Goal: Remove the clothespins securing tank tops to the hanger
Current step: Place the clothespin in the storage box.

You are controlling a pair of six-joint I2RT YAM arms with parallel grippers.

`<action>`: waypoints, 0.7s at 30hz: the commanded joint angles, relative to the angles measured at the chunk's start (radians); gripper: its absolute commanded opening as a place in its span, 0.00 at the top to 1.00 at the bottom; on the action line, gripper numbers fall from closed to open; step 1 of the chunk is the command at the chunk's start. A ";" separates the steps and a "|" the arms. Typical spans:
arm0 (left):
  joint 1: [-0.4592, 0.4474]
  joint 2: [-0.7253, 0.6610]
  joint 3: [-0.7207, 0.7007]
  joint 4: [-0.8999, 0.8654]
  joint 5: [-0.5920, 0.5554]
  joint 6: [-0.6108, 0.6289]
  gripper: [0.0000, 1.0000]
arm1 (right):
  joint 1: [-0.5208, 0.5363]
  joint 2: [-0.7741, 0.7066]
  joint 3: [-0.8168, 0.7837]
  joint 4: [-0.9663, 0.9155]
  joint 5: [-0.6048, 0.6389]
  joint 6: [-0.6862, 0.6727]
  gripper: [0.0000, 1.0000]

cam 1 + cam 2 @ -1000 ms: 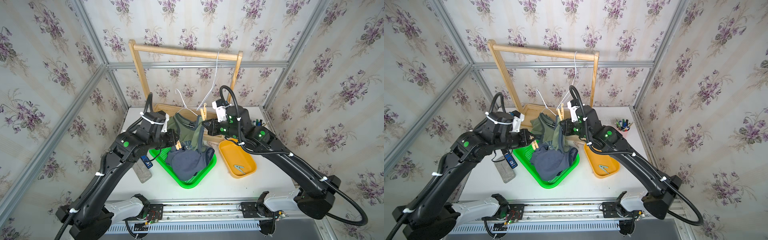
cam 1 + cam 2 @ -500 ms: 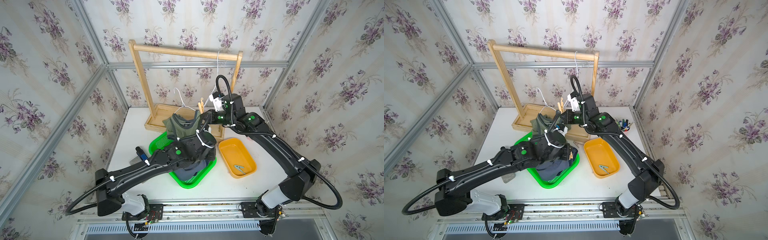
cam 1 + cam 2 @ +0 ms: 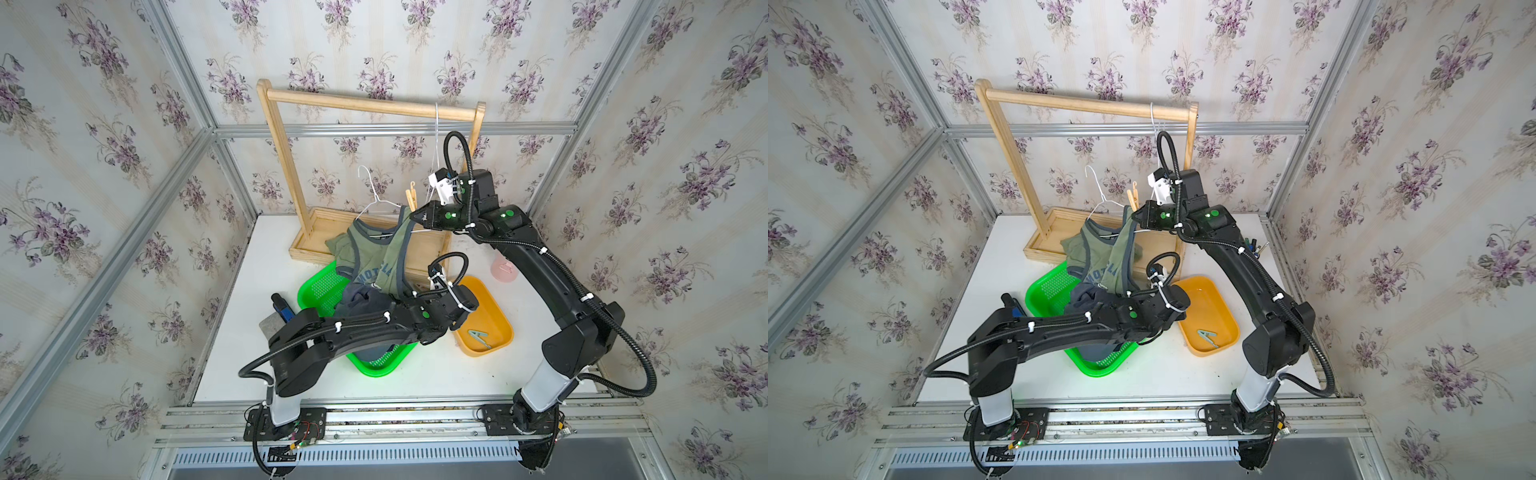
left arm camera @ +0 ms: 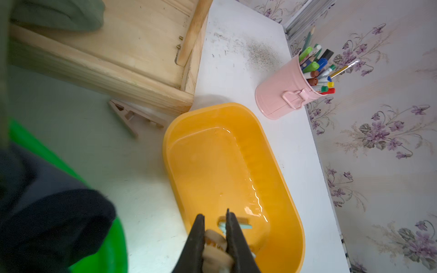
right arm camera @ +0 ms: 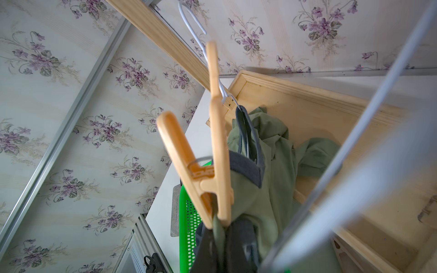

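Two jaws of the left gripper [image 4: 214, 234] are closed on a pale wooden clothespin [image 4: 214, 248], which is held above the orange tray [image 4: 208, 160]; a grey-green clothespin [image 3: 478, 337] is lying in that tray. The right gripper [image 5: 222, 245] is clamped on the strap of the olive tank top [image 3: 365, 253], right beside a second wooden clothespin [image 5: 212, 165] clipped to that strap. The navy tank top [image 3: 359, 300] is draped into the green basket [image 3: 322, 286]. A third wooden clothespin [image 4: 134, 117] is seen on the table [image 4: 236, 71], beside the rack base [image 4: 106, 71].
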 commanded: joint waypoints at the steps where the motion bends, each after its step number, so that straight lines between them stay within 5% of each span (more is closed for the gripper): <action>1: 0.000 0.063 0.045 0.078 0.009 -0.115 0.91 | -0.004 0.019 0.041 -0.018 -0.022 -0.034 1.00; 7: -0.004 0.215 0.163 0.084 0.013 -0.211 0.90 | -0.041 0.031 0.058 -0.037 -0.095 -0.058 1.00; 10: -0.011 0.298 0.234 0.082 0.043 -0.260 0.81 | -0.042 0.048 0.077 -0.074 -0.128 -0.087 1.00; 16: -0.032 0.261 0.209 -0.001 0.120 -0.255 0.13 | -0.042 -0.006 0.020 -0.046 -0.125 -0.098 1.00; 18: -0.031 0.185 0.136 -0.021 0.161 -0.252 0.01 | -0.043 -0.036 -0.018 -0.014 -0.125 -0.079 1.00; 21: -0.034 0.047 0.067 -0.092 0.239 -0.213 0.01 | -0.043 -0.082 -0.075 0.023 -0.128 -0.054 1.00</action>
